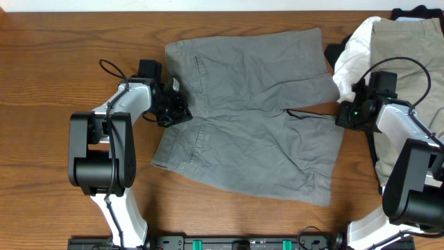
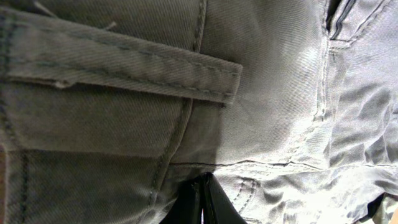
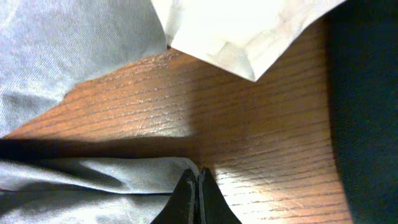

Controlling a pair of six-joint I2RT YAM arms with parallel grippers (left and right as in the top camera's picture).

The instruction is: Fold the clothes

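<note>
One pair of grey shorts [image 1: 250, 118] is lying spread flat in the middle of the table [image 1: 55, 42], waistband pointing toward the left arm and both legs pointing toward the right arm. Two arms are reaching in from the near edge, one on each side. The left gripper [image 1: 179, 110] is sitting at the waistband, and its wrist view is showing the fingers [image 2: 214, 202] pressed together with grey cloth bunching around them, so it is pinching the shorts. The right gripper [image 1: 345, 114] is resting at the leg hem on the opposite side; its fingers [image 3: 186, 193] are also closed together, with the hem edge running right up to them. Three more garments are lying heaped at the far right corner: one white [image 1: 354, 48], one khaki [image 1: 409, 48], and one black [image 1: 416, 12]. The table is brown wood with grain running left to right, and a pale strip of wall or floor is showing beyond its far edge.
</note>
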